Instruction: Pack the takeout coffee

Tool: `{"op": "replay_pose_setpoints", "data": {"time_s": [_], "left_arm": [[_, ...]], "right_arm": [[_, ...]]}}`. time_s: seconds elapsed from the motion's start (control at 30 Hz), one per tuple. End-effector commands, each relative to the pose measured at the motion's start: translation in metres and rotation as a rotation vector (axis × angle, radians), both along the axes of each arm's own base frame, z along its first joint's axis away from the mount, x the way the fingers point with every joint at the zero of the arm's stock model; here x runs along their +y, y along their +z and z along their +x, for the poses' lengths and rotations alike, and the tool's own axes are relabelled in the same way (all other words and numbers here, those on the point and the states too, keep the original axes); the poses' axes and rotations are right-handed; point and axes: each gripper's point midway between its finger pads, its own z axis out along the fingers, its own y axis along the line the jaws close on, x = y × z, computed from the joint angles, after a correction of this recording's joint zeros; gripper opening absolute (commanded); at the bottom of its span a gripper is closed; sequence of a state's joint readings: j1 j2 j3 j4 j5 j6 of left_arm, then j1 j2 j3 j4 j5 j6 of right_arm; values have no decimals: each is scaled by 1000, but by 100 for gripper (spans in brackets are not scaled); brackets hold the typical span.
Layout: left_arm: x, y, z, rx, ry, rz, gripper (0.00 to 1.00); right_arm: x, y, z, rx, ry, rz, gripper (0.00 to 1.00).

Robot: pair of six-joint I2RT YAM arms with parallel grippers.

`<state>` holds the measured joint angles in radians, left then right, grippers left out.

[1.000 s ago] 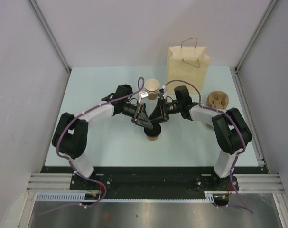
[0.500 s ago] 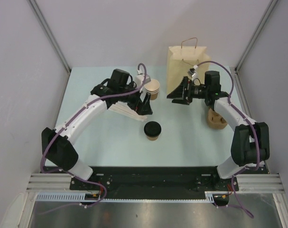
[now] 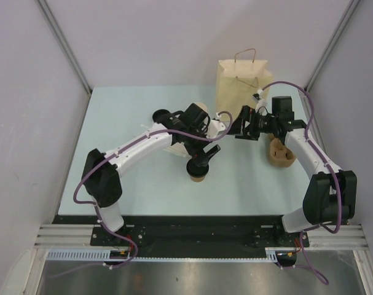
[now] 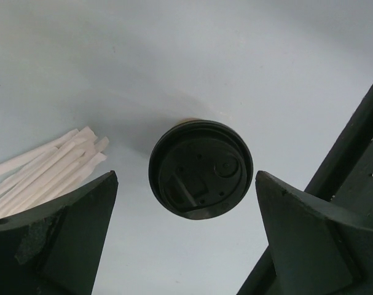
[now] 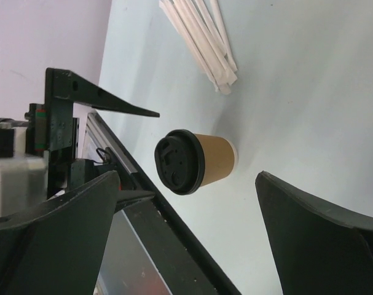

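Takeout coffee is seen upright, lid on, near the middle of the table, slightly toward its near edge. From the left wrist only the black lid is shown, centred below the left gripper, whose fingers are spread wide and touch nothing. The brown wall is shown from above and from the right wrist, where the right gripper is likewise released and empty. Wrapped straws are caught by both wrist views, left of the cup in the left one and above it in the right one. Only from above is the paper bag seen, upright at the far edge; its contents cannot be told. A cup carrier lies toward the right edge. Bare table is left along the left and near edges.
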<state>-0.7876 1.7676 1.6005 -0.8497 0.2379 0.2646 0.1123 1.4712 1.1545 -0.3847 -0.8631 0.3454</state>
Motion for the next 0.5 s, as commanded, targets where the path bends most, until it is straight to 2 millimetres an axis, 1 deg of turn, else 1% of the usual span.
{"op": "replay_pose_setpoints", "data": {"time_s": [0.0,0.03,0.1,0.23,0.47], "left_arm": [[2,1,2,-14,-28,42,100],[1,-4,1,-3,-28,49,100],[1,-8,-1,10,-35,54,100],[0,-18,-12,50,-60,60,99],[0,-32,-16,80,-74,70,100]], "right_arm": [[-2,8,1,-45,2,-22,100],[-2,8,1,-41,3,-21,100],[-2,6,2,-38,4,-20,100],[-2,4,3,-33,1,-19,100],[-2,3,5,-27,0,-15,100]]}}
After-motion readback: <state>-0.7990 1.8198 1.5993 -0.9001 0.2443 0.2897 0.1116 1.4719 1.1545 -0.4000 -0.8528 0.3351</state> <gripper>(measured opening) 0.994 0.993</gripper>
